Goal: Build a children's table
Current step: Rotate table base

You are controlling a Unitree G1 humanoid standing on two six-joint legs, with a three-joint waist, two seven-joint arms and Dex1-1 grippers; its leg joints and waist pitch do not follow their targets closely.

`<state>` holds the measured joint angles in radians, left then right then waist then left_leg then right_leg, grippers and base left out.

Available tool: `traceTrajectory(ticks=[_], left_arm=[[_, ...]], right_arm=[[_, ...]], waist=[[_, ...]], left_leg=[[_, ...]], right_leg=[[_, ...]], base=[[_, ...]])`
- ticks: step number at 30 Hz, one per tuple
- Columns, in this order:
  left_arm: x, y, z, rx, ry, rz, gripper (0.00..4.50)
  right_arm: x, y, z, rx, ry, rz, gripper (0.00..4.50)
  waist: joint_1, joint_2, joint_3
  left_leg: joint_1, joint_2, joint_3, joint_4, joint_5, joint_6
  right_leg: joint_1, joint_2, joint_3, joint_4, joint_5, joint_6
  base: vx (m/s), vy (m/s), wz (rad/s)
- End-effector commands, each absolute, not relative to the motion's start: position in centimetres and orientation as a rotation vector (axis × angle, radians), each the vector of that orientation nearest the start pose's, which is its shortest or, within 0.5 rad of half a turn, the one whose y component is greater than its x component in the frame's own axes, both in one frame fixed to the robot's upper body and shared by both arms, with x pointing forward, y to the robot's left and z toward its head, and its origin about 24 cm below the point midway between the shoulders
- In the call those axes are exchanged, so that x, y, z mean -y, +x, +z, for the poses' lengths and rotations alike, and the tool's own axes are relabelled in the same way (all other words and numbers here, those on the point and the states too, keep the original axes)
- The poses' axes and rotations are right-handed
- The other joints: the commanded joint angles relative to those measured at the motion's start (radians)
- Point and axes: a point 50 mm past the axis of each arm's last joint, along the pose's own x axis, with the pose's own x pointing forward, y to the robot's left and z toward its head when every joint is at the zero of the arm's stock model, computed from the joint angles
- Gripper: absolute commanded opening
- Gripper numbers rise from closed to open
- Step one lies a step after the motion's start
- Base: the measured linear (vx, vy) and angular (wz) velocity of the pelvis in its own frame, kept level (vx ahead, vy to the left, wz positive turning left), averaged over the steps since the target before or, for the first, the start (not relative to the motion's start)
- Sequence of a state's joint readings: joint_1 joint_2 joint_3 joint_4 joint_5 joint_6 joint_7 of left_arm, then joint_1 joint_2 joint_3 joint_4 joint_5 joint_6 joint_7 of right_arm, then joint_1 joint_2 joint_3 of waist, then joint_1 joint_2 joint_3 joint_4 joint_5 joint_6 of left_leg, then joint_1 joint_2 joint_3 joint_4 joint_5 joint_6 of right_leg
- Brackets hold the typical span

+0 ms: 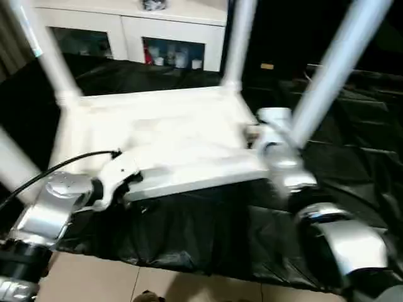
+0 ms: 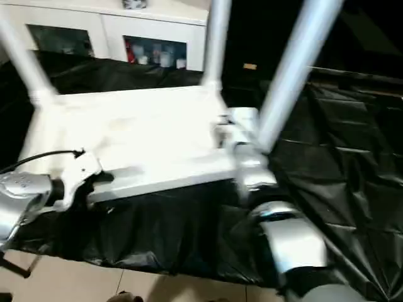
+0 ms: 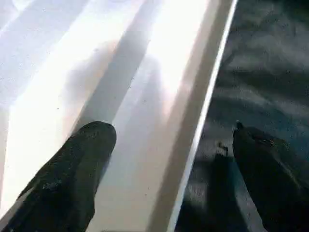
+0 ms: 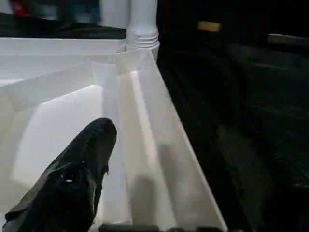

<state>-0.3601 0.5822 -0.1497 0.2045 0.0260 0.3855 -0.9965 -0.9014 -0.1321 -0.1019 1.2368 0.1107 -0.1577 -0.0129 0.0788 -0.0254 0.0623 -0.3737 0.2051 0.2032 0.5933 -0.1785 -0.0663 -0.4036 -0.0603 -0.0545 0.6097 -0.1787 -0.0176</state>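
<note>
Seemingly, tabletop (image 3: pixel 145 96) rim between left pincer (image 3: pixel 169 145) fingers

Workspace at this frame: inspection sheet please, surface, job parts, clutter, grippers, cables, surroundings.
Surface: black sheeting, creased, over the work area; beige floor tiles at the near edge.
Job's things: tabletop lying underside up on the sheeting; four legs rising from its corners, such as the near right leg and the far right leg.
Clutter: nothing seen.
Grippers: left gripper open, straddling the tabletop's near rim; right gripper open over the right rim, one finger inside.
Cables: black cable on the left wrist.
Surroundings: white glass-door cabinet behind.
</note>
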Motion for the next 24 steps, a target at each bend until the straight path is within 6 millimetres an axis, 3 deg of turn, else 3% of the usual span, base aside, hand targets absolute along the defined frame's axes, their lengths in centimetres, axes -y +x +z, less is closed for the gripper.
traceTrajectory(ticks=[1,4,7,10,11,12,14,15,18,20,23,24], left_arm=[[-20.4,30.4,7.2,-0.479,0.506,-0.834,4.49],[-19.7,30.8,6.9,-0.455,0.494,-0.810,4.49],[-18.8,31.3,6.0,-0.430,0.497,-0.775,4.49],[-18.3,31.5,5.7,-0.406,0.504,-0.757,4.49],[-17.9,31.8,5.9,-0.365,0.508,-0.735,4.49],[-17.7,32.1,6.1,-0.336,0.501,-0.712,4.49],[-17.5,32.3,6.5,-0.278,0.487,-0.684,4.49],[-17.4,32.3,6.8,-0.242,0.472,-0.666,4.49],[-17.3,32.5,7.9,-0.133,0.424,-0.617,4.49],[-17.3,32.3,8.6,-0.052,0.358,-0.591,4.49],[-17.4,31.7,8.6,-0.020,0.331,-0.596,4.49],[-17.3,31.4,8.4,-0.024,0.306,-0.613,4.49]], right_arm=[[17.8,38.9,6.7,-0.179,-0.024,-0.084,3.80],[19.4,38.8,7.0,-0.172,-0.061,-0.117,3.80],[21.4,38.6,7.4,-0.162,-0.086,-0.163,3.80],[22.2,38.5,7.6,-0.151,-0.107,-0.170,3.80],[22.5,38.5,7.8,-0.139,-0.124,-0.153,3.80],[22.4,38.5,7.9,-0.129,-0.128,-0.132,3.80],[21.9,38.6,8.1,-0.101,-0.137,-0.078,3.80],[21.5,38.7,8.3,-0.082,-0.145,-0.040,3.80],[20.3,38.8,8.6,-0.038,-0.152,0.053,3.80],[19.1,38.8,8.9,-0.001,-0.139,0.143,3.80],[18.2,38.7,9.2,0.026,-0.133,0.212,3.80],[17.8,38.7,9.1,0.027,-0.123,0.238,3.80]], waist=[[-0.014,0.020,-0.074],[-0.011,0.015,-0.074],[-0.009,0.027,-0.076],[-0.010,0.019,-0.077],[-0.009,0.032,-0.077],[-0.012,0.023,-0.078],[-0.013,0.041,-0.078],[-0.017,0.035,-0.077],[-0.024,0.032,-0.078],[-0.027,0.044,-0.079],[-0.035,0.042,-0.079],[-0.037,0.047,-0.079]], left_leg=[[0.028,0.023,-0.013,-0.068,-0.228,-0.049],[0.023,0.021,-0.011,-0.063,-0.206,-0.031],[0.024,0.021,-0.012,-0.061,-0.209,-0.030],[0.021,0.021,-0.013,-0.060,-0.208,-0.021],[0.021,0.020,-0.014,-0.059,-0.210,-0.022],[0.020,0.020,-0.013,-0.057,-0.218,-0.016],[0.018,0.019,-0.016,-0.056,-0.221,-0.010],[0.017,0.020,-0.014,-0.056,-0.231,-0.006],[0.013,0.021,-0.016,-0.054,-0.217,0.007],[0.012,0.024,-0.019,-0.052,-0.207,0.025],[0.009,0.026,-0.019,-0.053,-0.202,0.041],[0.011,0.026,-0.019,-0.052,-0.203,0.049]], right_leg=[[0.034,-0.065,0.049,-0.056,-0.166,-0.174],[0.038,-0.064,0.048,-0.056,-0.147,-0.184],[0.038,-0.062,0.045,-0.057,-0.151,-0.182],[0.042,-0.062,0.043,-0.056,-0.139,-0.187],[0.041,-0.062,0.042,-0.055,-0.137,-0.189],[0.043,-0.061,0.042,-0.058,-0.128,-0.198],[0.044,-0.063,0.040,-0.057,-0.129,-0.206],[0.044,-0.062,0.040,-0.062,-0.133,-0.208],[0.048,-0.064,0.039,-0.058,-0.109,-0.231],[0.051,-0.066,0.037,-0.055,-0.090,-0.253],[0.052,-0.064,0.035,-0.054,-0.083,-0.262],[0.051,-0.066,0.035,-0.053,-0.088,-0.269]], base=[[0.000,0.000,0.00],[0.000,0.000,0.00],[0.000,0.000,0.00],[0.000,0.000,0.00],[0.000,0.000,0.00],[0.000,0.000,0.00],[0.000,0.000,0.00],[0.000,0.000,0.00],[0.000,0.000,0.00],[0.000,0.000,0.00],[0.000,0.000,0.00],[0.000,0.000,0.00]])
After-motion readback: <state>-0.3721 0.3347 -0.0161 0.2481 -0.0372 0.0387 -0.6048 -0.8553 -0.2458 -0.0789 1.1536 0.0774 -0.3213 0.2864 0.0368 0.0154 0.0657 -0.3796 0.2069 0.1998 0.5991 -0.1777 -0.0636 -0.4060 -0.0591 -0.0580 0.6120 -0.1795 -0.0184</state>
